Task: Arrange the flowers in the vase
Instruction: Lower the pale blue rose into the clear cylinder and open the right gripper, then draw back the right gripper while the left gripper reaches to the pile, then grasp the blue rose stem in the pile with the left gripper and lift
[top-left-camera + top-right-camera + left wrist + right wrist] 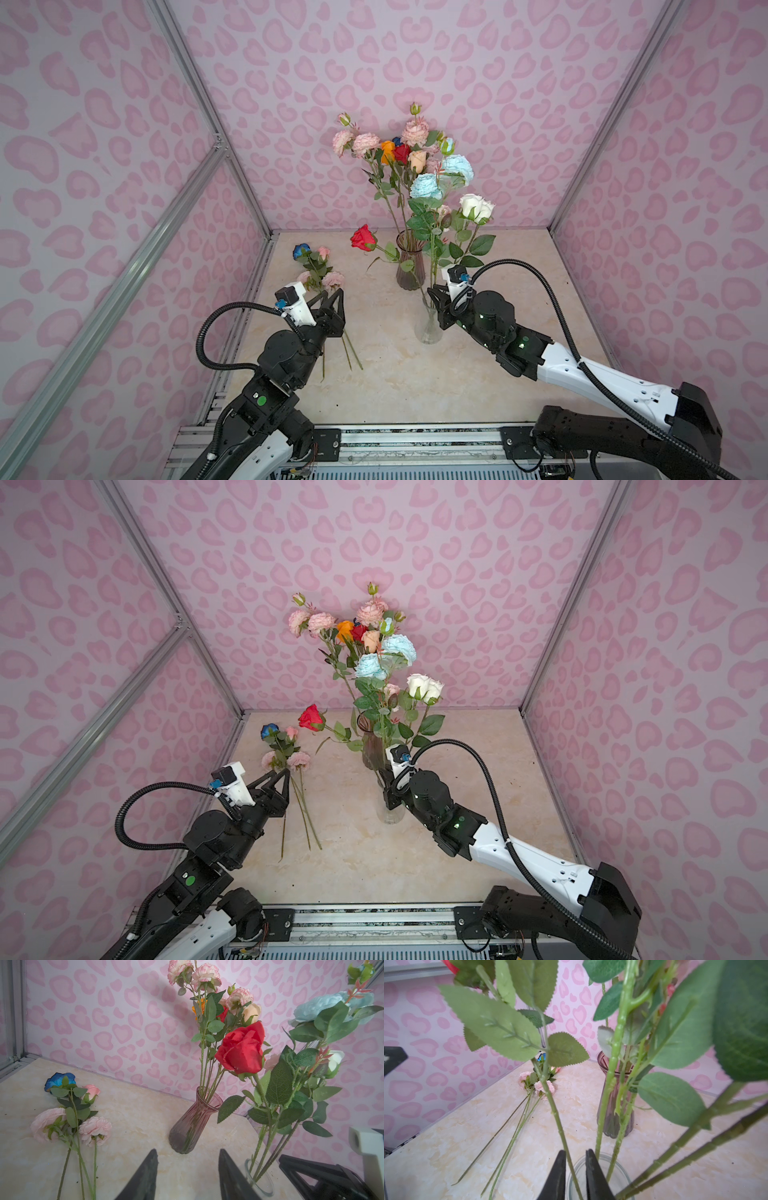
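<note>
A clear glass vase [428,330] [390,812] holds a red rose [363,238] [241,1049], white roses [476,207] and light blue flowers [440,176]. My right gripper [435,292] [575,1152] hangs over its rim [620,1167], jaws slightly open around the red rose's stem [558,1124]. Behind it, a purple vase [409,266] [191,1124] carries pink, orange, red and cream flowers. A dark blue and several pale pink flowers [318,270] [72,1115] lie on the table at the left. My left gripper [332,293] [188,1151] hovers open and empty beside their stems.
The marble tabletop [386,382] is boxed in by pink patterned walls on three sides, with aluminium posts [232,166] at the corners. A metal rail [415,440] runs along the front edge. The two vases stand close together.
</note>
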Robot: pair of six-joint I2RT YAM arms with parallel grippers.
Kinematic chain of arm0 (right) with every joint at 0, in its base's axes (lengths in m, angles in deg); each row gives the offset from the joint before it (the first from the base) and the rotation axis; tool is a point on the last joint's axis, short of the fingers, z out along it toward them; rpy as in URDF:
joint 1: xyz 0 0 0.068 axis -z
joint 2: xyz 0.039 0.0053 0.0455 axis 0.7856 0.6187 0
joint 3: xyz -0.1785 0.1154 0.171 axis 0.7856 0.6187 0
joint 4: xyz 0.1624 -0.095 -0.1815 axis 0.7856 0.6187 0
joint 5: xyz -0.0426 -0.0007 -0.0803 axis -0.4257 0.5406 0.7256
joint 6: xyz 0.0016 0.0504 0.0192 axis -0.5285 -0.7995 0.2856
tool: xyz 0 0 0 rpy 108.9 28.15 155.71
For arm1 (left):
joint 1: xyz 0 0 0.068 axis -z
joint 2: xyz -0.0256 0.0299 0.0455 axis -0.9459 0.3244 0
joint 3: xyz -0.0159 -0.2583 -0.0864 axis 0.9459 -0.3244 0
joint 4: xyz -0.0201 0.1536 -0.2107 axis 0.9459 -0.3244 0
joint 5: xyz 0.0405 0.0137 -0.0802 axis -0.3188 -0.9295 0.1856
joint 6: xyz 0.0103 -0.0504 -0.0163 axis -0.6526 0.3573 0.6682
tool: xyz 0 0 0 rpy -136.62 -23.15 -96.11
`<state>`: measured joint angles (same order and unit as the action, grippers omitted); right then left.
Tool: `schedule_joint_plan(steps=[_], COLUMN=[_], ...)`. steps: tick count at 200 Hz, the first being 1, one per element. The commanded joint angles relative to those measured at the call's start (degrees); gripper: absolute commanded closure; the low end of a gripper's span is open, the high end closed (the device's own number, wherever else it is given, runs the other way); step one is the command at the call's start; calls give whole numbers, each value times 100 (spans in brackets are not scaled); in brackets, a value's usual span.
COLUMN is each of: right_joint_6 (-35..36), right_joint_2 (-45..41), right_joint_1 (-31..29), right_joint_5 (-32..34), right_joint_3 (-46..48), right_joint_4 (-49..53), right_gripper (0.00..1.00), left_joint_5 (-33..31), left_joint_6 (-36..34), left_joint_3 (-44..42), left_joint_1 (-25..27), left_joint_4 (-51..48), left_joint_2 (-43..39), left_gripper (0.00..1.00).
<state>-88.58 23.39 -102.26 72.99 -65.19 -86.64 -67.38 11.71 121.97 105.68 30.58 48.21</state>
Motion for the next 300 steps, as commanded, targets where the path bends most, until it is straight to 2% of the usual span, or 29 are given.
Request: schedule_joint_plan(steps=[1, 26, 52, 79, 102, 119, 122, 136, 153, 188, 237, 300], right_joint_6=[-12, 207, 393, 342, 310, 292, 287, 314, 327, 251, 96, -41], right_joint_2=[-245, -652, -1107, -1567, -1882, -2052, -2072, -2153, -2216, -2271, -2290, -2206], right_joint_1=[-192, -520, -689, -705, -700, -699, -700, -700, -695, -662, -460, -215], right_joint_5=[229, 456, 649, 612, 668, 735, 749, 783, 817, 787, 591, 366], right_joint_3=[-77, -237, -421, -285, -9, 192, 211, 249, 305, 458, 699, 781], right_joint_4=[-18, 337, 856, 947, 813, 702, 700, 735, 710, 625, 424, 363], right_gripper=[80, 77, 76, 79, 81, 82, 82, 84, 83, 84, 83, 82], left_joint_5=[-603, -908, -421, -67, 333, 853, 954, 1204, 1295, 804, 888, 563], left_joint_6=[298, 803, 1374, 1686, 1794, 1778, 1761, 1590, 1347, 1185, 740, 381], left_joint_3=[-21, 124, 182, 203, 352, 589, 647, 1010, 1471, 2184, 3000, 3261], left_joint_1=[-1, -166, -638, -1114, -1580, -2044, -2108, -2361, -2467, -2647, -2793, -2793], left_joint_4=[-92, -576, -737, -720, -856, -911, -919, -1041, -1189, -1430, -1583, -1572], left_joint_2=[282, 1090, 1784, 2384, 3093, 3779, 3905, 4511, 5266, 6328, 7228, 7516], left_gripper=[51, 51, 51, 55, 59, 63, 67, 74, 83, 89, 89, 81])
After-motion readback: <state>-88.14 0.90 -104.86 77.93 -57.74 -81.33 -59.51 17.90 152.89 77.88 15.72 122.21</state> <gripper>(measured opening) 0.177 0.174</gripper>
